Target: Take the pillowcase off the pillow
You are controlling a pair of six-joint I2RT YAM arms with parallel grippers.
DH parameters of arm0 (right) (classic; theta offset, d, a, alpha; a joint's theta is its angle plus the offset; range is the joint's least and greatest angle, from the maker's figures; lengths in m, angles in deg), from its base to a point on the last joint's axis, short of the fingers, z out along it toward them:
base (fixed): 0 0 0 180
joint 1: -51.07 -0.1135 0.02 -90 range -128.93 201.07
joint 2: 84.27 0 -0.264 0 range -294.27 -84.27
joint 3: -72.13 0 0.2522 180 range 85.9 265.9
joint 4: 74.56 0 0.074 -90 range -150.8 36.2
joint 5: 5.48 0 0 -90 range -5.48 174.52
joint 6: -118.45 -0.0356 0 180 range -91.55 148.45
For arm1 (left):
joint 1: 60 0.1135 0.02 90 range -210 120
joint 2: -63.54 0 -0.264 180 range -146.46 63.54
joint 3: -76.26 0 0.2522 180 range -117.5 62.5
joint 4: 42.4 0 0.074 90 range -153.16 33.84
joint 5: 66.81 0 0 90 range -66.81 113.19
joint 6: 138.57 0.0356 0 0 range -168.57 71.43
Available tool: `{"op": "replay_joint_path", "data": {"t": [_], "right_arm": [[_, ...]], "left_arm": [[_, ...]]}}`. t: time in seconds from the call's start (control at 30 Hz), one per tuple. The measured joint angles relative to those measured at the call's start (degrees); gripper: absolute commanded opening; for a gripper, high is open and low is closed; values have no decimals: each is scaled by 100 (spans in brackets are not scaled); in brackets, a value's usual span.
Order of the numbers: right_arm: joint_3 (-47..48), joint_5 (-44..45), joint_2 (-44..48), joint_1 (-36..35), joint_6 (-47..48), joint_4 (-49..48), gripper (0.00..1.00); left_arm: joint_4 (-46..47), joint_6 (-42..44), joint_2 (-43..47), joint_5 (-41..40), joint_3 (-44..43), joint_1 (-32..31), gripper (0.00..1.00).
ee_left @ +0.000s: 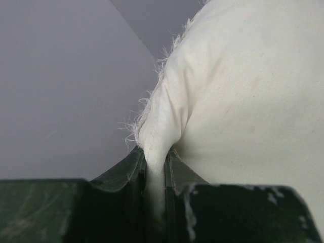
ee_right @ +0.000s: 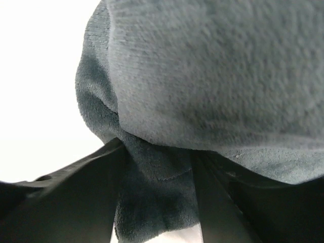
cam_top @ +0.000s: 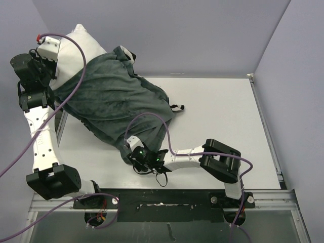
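At the counter's (cam_top: 223,106) 10 o'clock corner, I see the pillow (cam_top: 81,40) poking out of the pillowcase (cam_top: 116,96), dark fleece side up | left end effector (ee_left: 154,167) pinched shut on the pillow's white corner | right end effector (ee_right: 157,177) closing on a pillowcase fold at 6 o'clock

One white pillow (cam_top: 81,45) lies at eleven o'clock on the one table (cam_top: 217,111), with one dark pillowcase (cam_top: 116,98) at ten. There are two arms, the left arm (cam_top: 43,136) at seven and the right arm (cam_top: 202,157) at five. They carry two grippers, the left gripper (ee_left: 156,169) and the right gripper (ee_right: 157,172).
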Motion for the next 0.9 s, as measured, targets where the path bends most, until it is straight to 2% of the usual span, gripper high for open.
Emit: {"op": "replay_joint_path", "data": {"t": [0.03,0.13,0.27,0.37,0.47,0.6,0.9], "right_arm": [[-120,4,63,20,-109,-83,23],[-411,50,260,101,-448,-153,0],[-922,85,697,350,-1283,-70,0],[-1814,212,1499,629,-2026,-2,0],[-2396,595,2417,841,-2815,699,0],[-2247,1104,3165,946,-3886,2035,0],[-1926,1598,3799,1222,-5875,4406,0]], "left_arm": [[-2,-13,0,17,9,15,0],[0,-74,0,72,9,44,0],[-35,-232,-9,236,-37,116,0],[-260,-426,-118,428,-352,155,0],[-662,-649,-352,614,-879,138,0],[-1086,-815,-667,761,-1506,114,0],[-1810,-761,-1268,787,-2544,87,0]]}}
